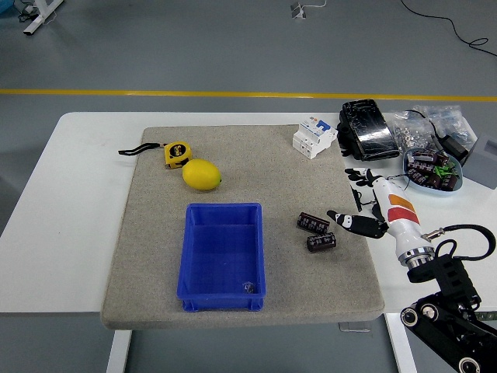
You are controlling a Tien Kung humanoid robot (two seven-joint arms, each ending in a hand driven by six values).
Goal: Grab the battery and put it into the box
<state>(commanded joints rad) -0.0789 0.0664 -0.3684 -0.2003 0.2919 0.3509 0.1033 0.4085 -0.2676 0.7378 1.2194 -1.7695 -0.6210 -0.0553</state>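
The right hand has its fingers spread apart, holding nothing, at the grey mat's right edge. Just to their left lie two batteries, beside the blue box on the grey mat.

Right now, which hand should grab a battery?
Right. The right hand is open beside the two batteries on the mat; no left arm shows in the view.

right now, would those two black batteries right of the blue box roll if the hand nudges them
Probably: both batteries are short cylinders lying on their sides. The rough grey mat likely slows them. They look rigid, so the open right hand can pinch firmly.
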